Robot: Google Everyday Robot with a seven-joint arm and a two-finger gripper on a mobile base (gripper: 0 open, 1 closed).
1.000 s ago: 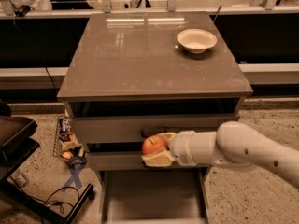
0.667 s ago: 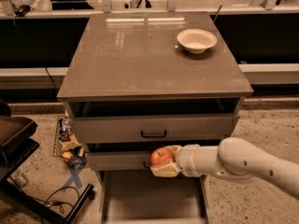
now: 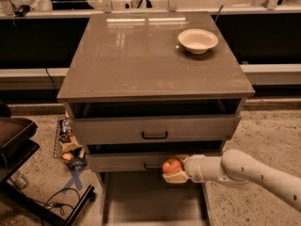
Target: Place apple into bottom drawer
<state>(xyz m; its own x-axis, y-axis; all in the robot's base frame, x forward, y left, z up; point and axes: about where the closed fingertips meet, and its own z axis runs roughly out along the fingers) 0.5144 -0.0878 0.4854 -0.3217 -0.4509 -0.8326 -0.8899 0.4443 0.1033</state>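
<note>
The red-orange apple (image 3: 171, 165) is held in my gripper (image 3: 174, 171), which reaches in from the lower right on a white arm. The gripper's fingers are shut around the apple. It hangs in front of the middle drawer's grey front and above the back part of the bottom drawer (image 3: 153, 197), which is pulled open and shows a plain grey floor. The apple is clear of the drawer floor.
A white bowl (image 3: 198, 40) stands on the cabinet's grey top (image 3: 141, 55) at the back right. The two upper drawers (image 3: 155, 130) are slightly ajar with black handles. A wire basket of snacks (image 3: 67, 142) and cables lie on the floor at the left, beside a dark chair (image 3: 14, 140).
The gripper with the apple has moved to the right and down, from in front of the drawer fronts to just above the open bottom drawer.
</note>
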